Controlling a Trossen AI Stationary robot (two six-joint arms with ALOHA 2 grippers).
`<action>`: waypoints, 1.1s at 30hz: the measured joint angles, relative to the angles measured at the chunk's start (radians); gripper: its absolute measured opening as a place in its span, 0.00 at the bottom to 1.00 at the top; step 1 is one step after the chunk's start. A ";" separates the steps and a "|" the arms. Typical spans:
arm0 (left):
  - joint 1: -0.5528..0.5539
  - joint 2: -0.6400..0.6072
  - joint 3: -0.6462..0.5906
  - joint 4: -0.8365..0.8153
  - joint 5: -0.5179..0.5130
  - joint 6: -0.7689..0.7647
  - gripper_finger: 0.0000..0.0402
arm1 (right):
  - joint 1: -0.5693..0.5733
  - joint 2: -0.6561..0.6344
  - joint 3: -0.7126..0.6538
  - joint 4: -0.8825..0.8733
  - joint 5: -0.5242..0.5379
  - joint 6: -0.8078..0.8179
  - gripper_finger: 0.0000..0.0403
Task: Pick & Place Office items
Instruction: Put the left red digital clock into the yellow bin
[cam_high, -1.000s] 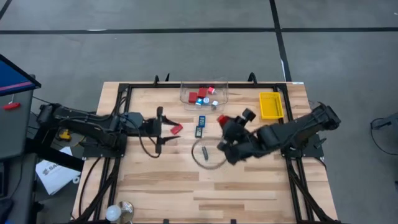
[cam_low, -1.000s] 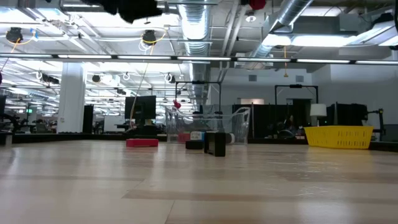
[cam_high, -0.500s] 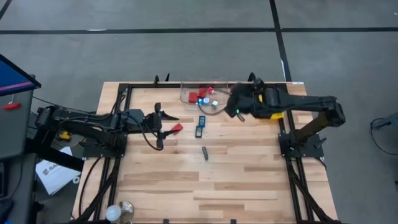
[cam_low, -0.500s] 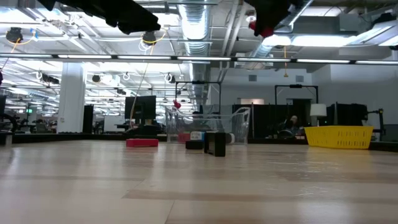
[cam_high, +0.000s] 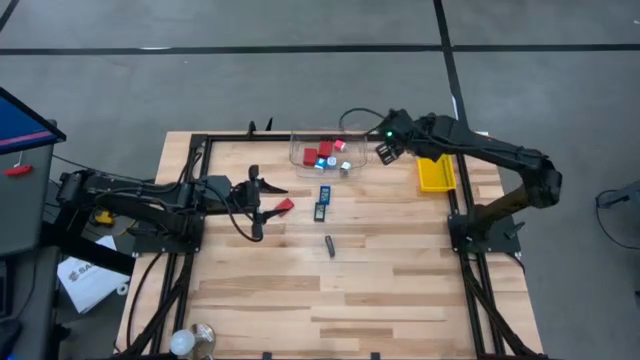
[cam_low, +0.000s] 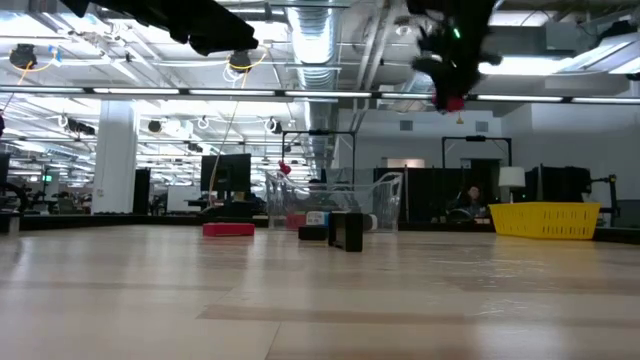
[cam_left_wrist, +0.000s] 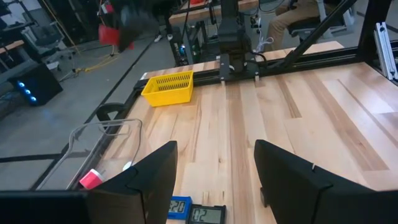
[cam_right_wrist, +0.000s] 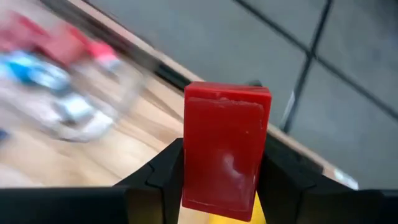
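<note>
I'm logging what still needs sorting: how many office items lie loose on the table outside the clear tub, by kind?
Red block on table: 1
Flat blue-black rectangles: 2
Short dark stick: 1
Total: 4
Not counted: held red block in the right hand.

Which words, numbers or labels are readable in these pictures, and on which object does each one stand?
"02": on the flat black rectangle lying on the table, seen in the left wrist view.
"20", uncertain and partly hidden: on the blue rectangle beside it.
Dark print on the white sheet on the floor beside the table: too small to read.
No text on the visible face of the red block.
</note>
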 joint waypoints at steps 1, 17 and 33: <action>0.000 0.000 0.000 0.000 0.000 0.000 0.52 | -0.035 -0.017 -0.047 0.012 -0.017 0.000 0.38; -0.001 0.001 0.001 0.005 0.000 -0.020 0.52 | -0.475 -0.391 -0.505 0.271 -0.387 -0.052 0.39; -0.001 0.001 0.001 0.007 0.000 -0.024 0.52 | -0.452 -0.066 -0.507 0.205 -0.316 0.131 0.40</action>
